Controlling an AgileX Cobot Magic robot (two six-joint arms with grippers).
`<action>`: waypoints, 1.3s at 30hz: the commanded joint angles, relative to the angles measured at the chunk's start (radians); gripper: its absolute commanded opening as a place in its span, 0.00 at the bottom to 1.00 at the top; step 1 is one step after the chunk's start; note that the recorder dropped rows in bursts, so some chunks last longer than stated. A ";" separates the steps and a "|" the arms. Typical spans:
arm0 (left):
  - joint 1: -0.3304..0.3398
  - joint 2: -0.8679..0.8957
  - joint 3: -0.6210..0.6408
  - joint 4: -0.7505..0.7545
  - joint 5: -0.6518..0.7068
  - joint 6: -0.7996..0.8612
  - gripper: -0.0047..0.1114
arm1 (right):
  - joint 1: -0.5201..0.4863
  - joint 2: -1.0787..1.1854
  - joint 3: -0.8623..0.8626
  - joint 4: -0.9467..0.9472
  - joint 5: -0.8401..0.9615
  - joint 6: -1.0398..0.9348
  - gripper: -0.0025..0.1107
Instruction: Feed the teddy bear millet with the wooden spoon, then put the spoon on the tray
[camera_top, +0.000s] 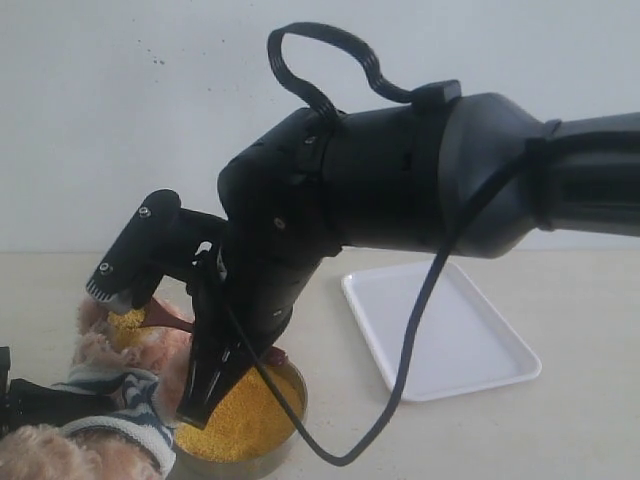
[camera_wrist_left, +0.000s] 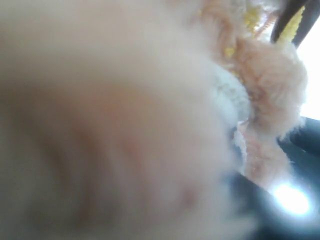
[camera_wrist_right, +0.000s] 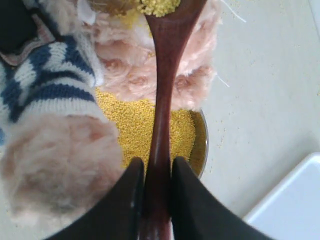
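Observation:
The teddy bear (camera_top: 100, 350) lies at the lower left in its striped shirt (camera_top: 135, 400). Its fur (camera_wrist_left: 125, 125) fills the left wrist view, blurred. My left gripper (camera_top: 35, 400) shows only as a black part pressed across the shirt. My right gripper (camera_wrist_right: 156, 170) is shut on the handle of the wooden spoon (camera_wrist_right: 162, 100). The spoon's bowl (camera_top: 165, 318) carries a heap of millet (camera_top: 125, 325) and rests against the bear's face. Below it stands the metal bowl (camera_top: 295, 405) of millet (camera_top: 245, 410). The white tray (camera_top: 440, 330) lies to the right, with nothing on it.
The right arm (camera_top: 400, 180) reaches across the middle toward the left, with a black cable (camera_top: 415, 330) hanging in front of the tray. Loose grains dot the beige table (camera_wrist_right: 260, 90) beside the bowl (camera_wrist_right: 202, 145). A tray corner (camera_wrist_right: 295, 205) shows in the right wrist view.

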 joint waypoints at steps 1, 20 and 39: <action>0.001 -0.013 0.008 -0.018 0.040 0.009 0.07 | 0.002 0.000 -0.005 -0.017 -0.009 0.008 0.02; 0.001 -0.013 0.008 -0.018 0.040 0.015 0.07 | 0.078 0.001 -0.005 -0.282 0.045 0.139 0.02; 0.001 -0.013 0.008 -0.018 0.040 0.017 0.07 | 0.179 0.001 0.011 -0.590 0.123 0.304 0.02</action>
